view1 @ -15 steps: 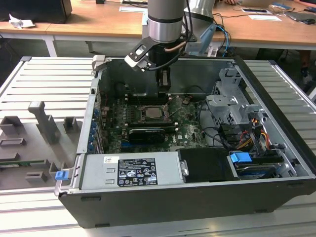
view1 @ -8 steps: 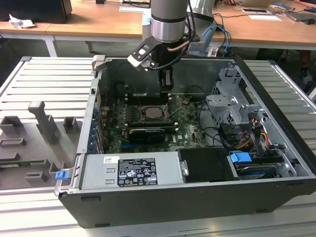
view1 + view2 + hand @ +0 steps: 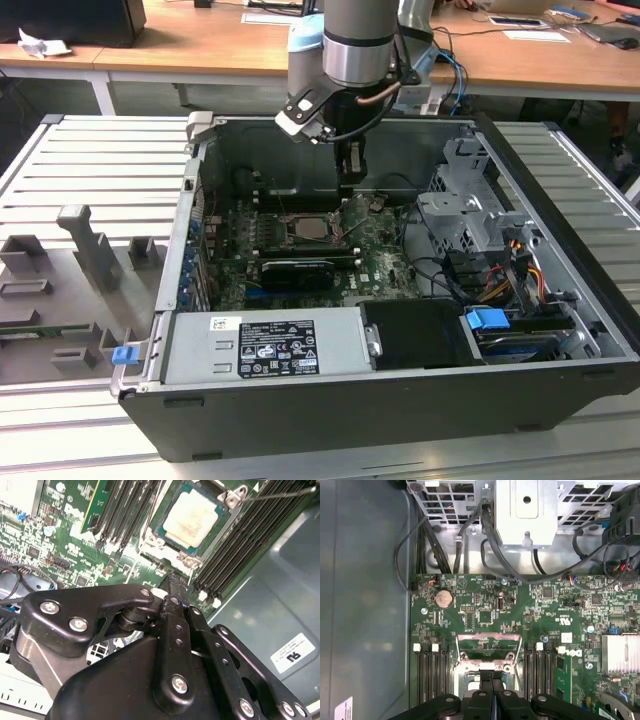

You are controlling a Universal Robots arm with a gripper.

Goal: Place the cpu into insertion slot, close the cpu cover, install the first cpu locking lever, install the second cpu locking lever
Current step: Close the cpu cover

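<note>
Inside the open case point(image 3: 300, 410), on the motherboard point(image 3: 385, 262), I see the cpu point(image 3: 192, 517) seated in its socket, midway along the board between the two banks of memory slots point(image 3: 240, 545). The cover point(image 3: 235, 497) looks to be open, its silvery frame swung up off the chip's metal top. A thin wire lever point(image 3: 285, 494) runs out from one cover tab across the slots; I cannot tell whether it is latched. My gripper point(image 3: 177, 582) hangs just off one corner of the socket, close above the board. Its fingers are pressed together, and I can make out nothing between them in both wrist views.
</note>
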